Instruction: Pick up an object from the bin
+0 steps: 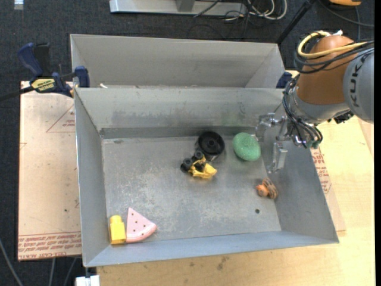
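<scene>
Orange wrist cover (321, 73), looped yellow cable (309, 41), grey arm (364, 94), silver tool (275, 162).

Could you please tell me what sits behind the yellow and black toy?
A black round thing sits just behind the yellow and black toy, toward the far wall. Whether they touch is hidden by the toy.

Arm (360, 85) comes in over the bin's (89, 159) right rim near the far right corner, with the orange wrist cover (321, 76) and looped cables on top. Gripper (275, 154) hangs inside, close to the right wall, pointing down.
</scene>
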`<state>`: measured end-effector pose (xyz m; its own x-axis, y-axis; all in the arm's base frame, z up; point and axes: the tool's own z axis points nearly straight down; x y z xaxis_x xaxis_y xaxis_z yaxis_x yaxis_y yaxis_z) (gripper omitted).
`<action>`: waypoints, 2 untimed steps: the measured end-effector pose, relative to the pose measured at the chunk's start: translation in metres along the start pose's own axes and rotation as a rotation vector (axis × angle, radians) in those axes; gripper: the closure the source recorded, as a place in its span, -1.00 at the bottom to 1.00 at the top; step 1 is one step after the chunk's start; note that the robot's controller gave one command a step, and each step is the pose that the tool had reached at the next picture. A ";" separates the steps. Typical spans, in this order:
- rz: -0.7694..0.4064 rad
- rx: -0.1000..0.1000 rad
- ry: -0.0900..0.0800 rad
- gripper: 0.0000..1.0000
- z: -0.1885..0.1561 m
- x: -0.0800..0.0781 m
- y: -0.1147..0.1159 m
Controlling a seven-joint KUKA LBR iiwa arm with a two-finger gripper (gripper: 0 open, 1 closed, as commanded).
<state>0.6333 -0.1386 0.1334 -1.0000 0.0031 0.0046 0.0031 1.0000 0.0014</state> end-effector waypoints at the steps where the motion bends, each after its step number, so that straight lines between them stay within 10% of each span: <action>1: -0.002 0.001 -0.006 -1.00 -0.005 -0.001 0.000; 2: 0.012 0.003 -0.016 -1.00 0.032 -0.018 0.017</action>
<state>0.6515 -0.1220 0.1015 -0.9998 0.0151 -0.0112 0.0151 0.9999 -0.0018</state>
